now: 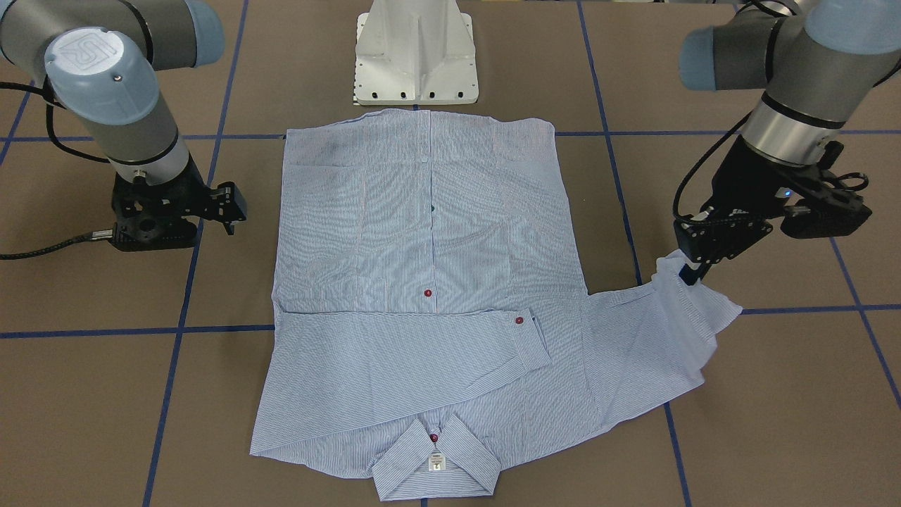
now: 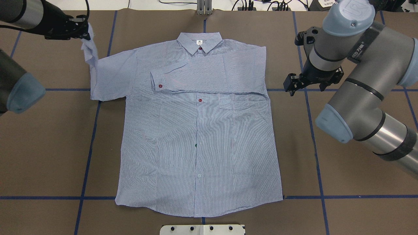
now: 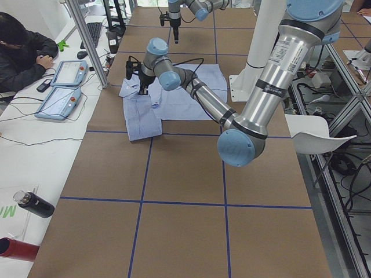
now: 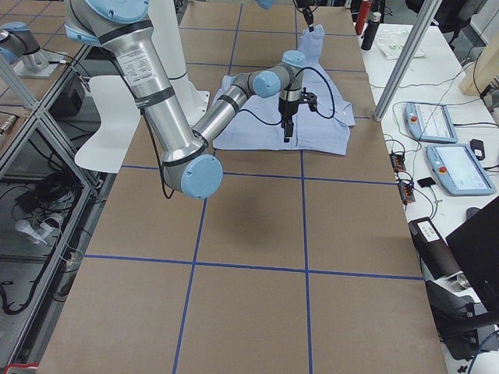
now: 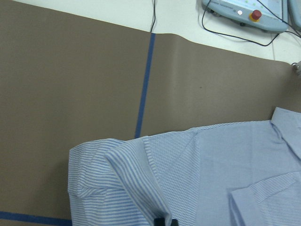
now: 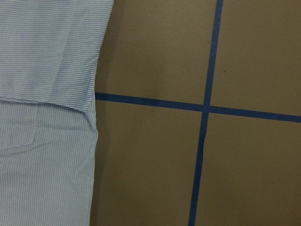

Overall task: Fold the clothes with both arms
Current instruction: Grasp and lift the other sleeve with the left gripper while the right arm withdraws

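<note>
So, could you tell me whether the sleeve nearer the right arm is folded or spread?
Folded: that sleeve lies flat across the shirt below the collar, its cuff past the middle.

Silver-grey tubular arms [image 2: 369,101], pale blue joint caps [image 1: 102,67], black cables [image 1: 42,248], white pedestal [image 1: 415,49].

Shirt [image 2: 196,137] light blue, fine white stripes; buttons [image 2: 200,100] red; label [image 2: 198,42] white; table [image 2: 42,147] brown; tape grid [image 2: 49,197] blue; arms [image 1: 795,77] silver-grey; caps [image 1: 98,67] pale blue; cables [image 1: 42,246] black; base [image 1: 415,63] white; bottles [image 3: 35,205] black, red.
</note>
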